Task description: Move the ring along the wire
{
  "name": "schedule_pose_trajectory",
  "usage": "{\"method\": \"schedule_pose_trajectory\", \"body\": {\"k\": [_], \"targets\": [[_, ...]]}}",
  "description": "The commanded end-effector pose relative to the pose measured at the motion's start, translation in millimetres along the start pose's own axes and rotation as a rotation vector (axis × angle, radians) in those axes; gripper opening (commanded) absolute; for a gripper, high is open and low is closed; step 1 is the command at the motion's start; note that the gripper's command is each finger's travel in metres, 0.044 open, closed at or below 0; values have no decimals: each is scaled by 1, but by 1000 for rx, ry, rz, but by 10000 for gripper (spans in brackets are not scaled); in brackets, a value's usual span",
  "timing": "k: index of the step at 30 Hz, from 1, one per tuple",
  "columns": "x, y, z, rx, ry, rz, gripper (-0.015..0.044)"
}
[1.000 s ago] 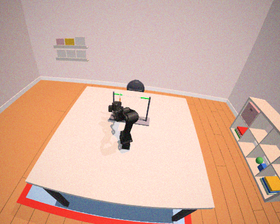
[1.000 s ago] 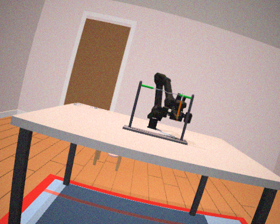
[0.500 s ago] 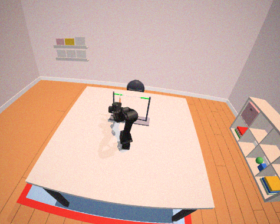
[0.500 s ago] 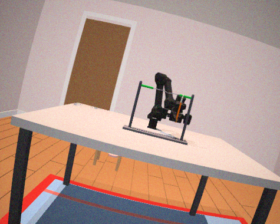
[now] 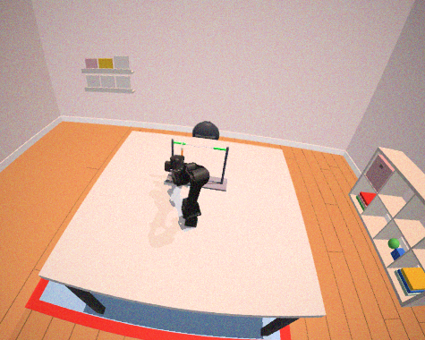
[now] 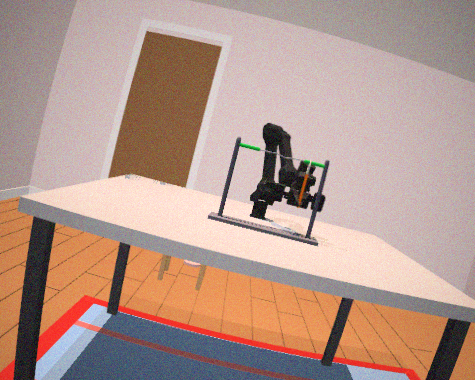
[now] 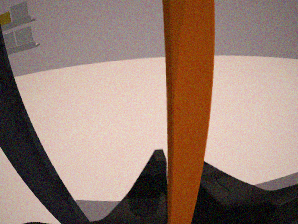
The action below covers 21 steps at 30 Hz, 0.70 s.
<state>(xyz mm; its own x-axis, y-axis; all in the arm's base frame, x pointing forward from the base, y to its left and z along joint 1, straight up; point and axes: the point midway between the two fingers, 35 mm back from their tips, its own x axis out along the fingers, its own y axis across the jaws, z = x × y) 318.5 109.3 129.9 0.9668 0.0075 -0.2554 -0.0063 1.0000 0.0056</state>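
The orange handle (image 5: 182, 152) (image 6: 302, 189) (image 7: 190, 100) stands upright below the wire. My gripper (image 7: 166, 156) is shut on it. The pale ring above the handle is tiny and seen nearly edge-on in the exterior view; it is at the green part (image 5: 179, 143) (image 6: 321, 164) next to one post (image 5: 172, 148) (image 6: 317, 202). Whether it touches the wire is too small to tell. That wire's thin grey part (image 5: 200, 146) (image 6: 280, 156) runs to the other green part (image 5: 219, 148) (image 6: 249, 147) by the other post (image 5: 225, 165) (image 6: 229, 180).
Both posts rise from a flat grey base (image 5: 218, 184) (image 6: 264, 230) on the table (image 5: 236, 250) (image 6: 134, 215). In the wrist view a dark post (image 7: 22, 130) passes close on the left. My arm (image 5: 194, 197) (image 6: 269, 160) reaches the wire from the base's near side in the top view.
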Motion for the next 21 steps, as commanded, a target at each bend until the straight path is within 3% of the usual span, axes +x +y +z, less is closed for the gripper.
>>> {"method": "schedule_pose_trajectory", "body": {"k": [1,9,21], "targets": [[0,0,0,0,0,0,-45],[-1,0,0,0,0,0,160],[-28,2,1,4,4,-2,160]]}}
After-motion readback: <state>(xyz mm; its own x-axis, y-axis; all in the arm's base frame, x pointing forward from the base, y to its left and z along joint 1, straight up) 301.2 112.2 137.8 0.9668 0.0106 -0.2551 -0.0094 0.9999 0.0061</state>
